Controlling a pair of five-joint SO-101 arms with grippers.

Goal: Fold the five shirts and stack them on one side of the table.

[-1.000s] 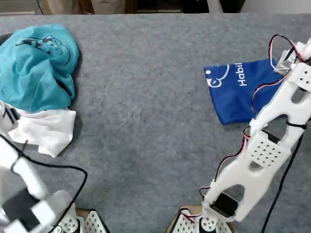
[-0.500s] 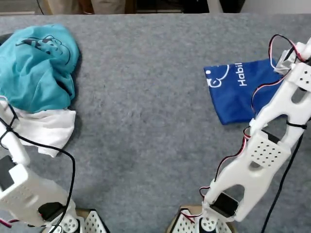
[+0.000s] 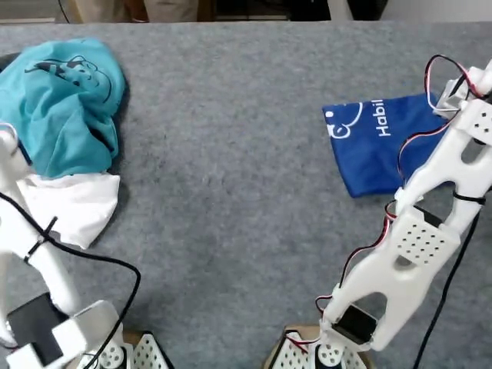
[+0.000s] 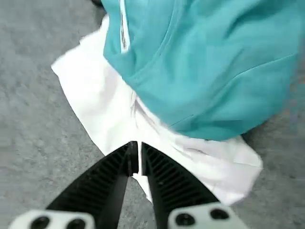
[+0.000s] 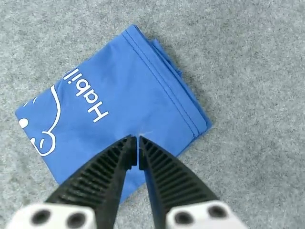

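- Grey felt table (image 3: 231,154) carries all items; two white arms stand at its near edge.
- Left gripper (image 4: 138,148): black ribbed jaws pressed together with only a hairline gap and nothing seen between them.
- White shirt (image 4: 109,109) lies directly under and just ahead of the left gripper's tips, crumpled and unfolded. Contact between tips and cloth cannot be confirmed.
- Teal shirt (image 4: 205,62) lies farther ahead of the left gripper, bunched and unfolded, its near edge overlapping the white shirt.
- From the high view, the teal shirt (image 3: 61,108) sits on top of the white shirt (image 3: 73,204), and the left arm (image 3: 31,231) stands just beside both.
- Right gripper (image 5: 134,140): jaws closed against each other, tips over the cloth of the blue shirt (image 5: 109,105). Whether they touch or nip the cloth cannot be determined.
- Blue shirt is folded into a flat rectangle with its white print facing up, and extends mostly ahead of the right gripper's tips.
- From the high view, the blue shirt (image 3: 377,146) lies well apart from the other two shirts, partly covered by the right arm (image 3: 415,238).
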